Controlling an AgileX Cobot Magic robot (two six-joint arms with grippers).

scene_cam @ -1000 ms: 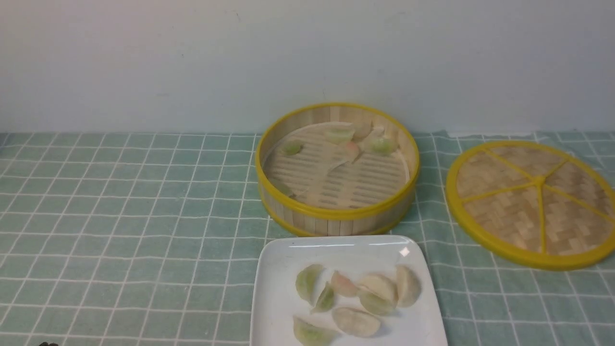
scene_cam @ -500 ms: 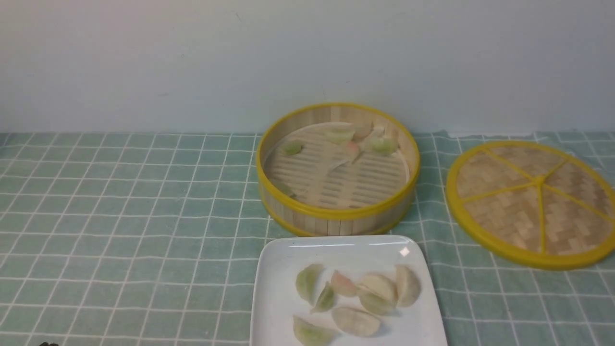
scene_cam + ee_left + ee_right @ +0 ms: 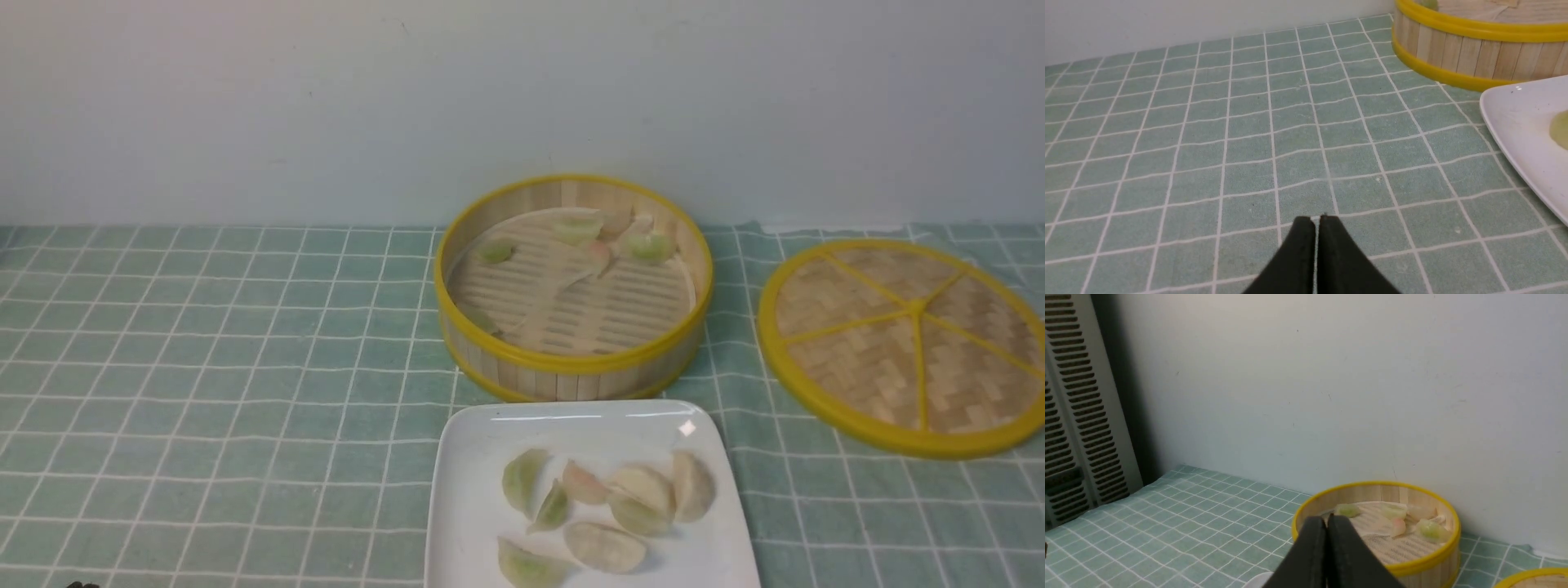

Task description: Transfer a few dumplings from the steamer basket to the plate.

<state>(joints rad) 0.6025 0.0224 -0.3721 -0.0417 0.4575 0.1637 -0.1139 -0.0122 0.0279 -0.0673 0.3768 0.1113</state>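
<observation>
Dumplings [image 3: 605, 547] are in neither gripper: the left gripper [image 3: 1318, 219] and the right gripper [image 3: 1326, 518] both have their tips drawn together with nothing between them. Over the last second nothing has visibly shifted in the front view. Nearest on the checked tablecloth [image 3: 245, 408], the square white plate [image 3: 469, 490] carries a loose cluster of green, pink and whitish crescents, some touching. Just beyond it stands the bamboo steamer basket [image 3: 571, 359], with several more, mostly toward its far side. The woven lid [image 3: 857, 367] lies to its right. That stillness, with plenty already plated, suggests the transfer is probably finished; the ones left in the basket fit a request for only a few.
</observation>
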